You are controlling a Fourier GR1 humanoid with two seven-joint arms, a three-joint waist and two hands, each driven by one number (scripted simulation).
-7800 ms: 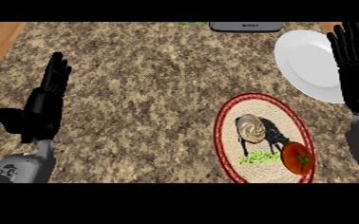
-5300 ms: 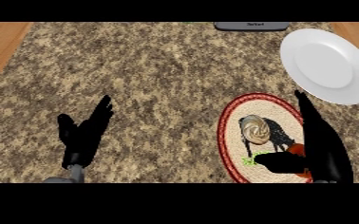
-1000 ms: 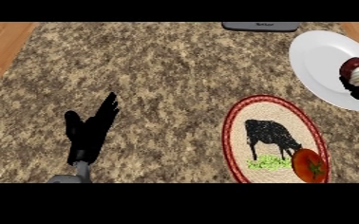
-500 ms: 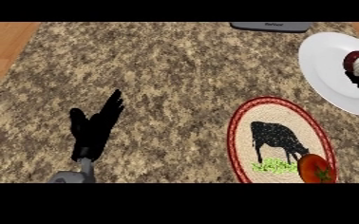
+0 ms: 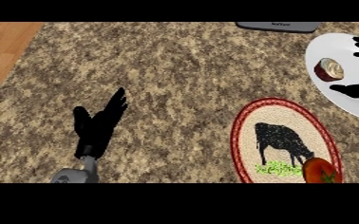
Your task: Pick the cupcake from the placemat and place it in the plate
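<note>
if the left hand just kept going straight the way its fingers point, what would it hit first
Probably nothing nearby. The left hand points up and slightly right across bare counter; that line looks free to the far edge, passing left of the grey object. The hand's height is unclear.

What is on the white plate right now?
The cupcake lies tipped on its side on the white plate. Dark fingertips of the right hand overlap the plate near it. The plate's right part is out of view.
</note>
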